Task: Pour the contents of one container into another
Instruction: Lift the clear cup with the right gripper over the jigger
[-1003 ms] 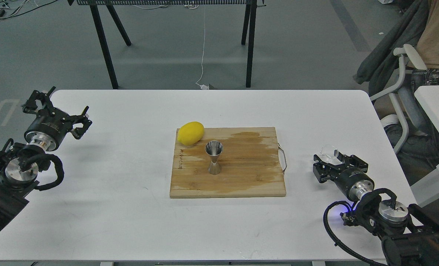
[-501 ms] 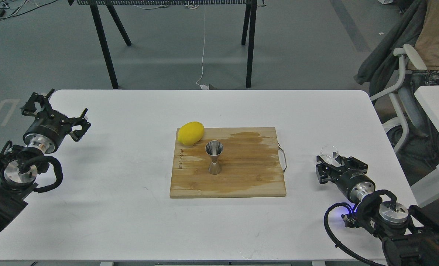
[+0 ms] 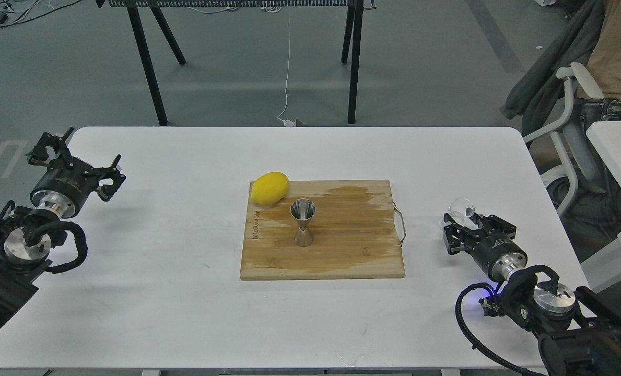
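White desk (image 3: 185,292) fills the head view, with grey floor, black trestle legs and a chair with a grey coat beyond it. I take the wooden board (image 3: 341,250) in the middle as my landmark. A steel jigger (image 3: 303,222) stands upright on the board, left of its centre, mouth up. A lemon (image 3: 270,188) sits at the board's far left corner, partly hanging over the edge, near the jigger but not touching it.

Well to the right of the board, my right tool (image 3: 464,225) is clenched on the glass cup (image 3: 461,208), which shows just above its fingers; I cannot tell whether it holds any liquid. My left tool (image 3: 75,151) hangs far left of the board, fingers spread, gripping nothing.

I judge the carry to the jigger is the step in hand. To do it well I would keep the cup level while crossing to the board, stop with its rim just above the jigger's mouth, then tip slowly, since that mouth is narrow and the jigger's small foot could topple at a nudge.
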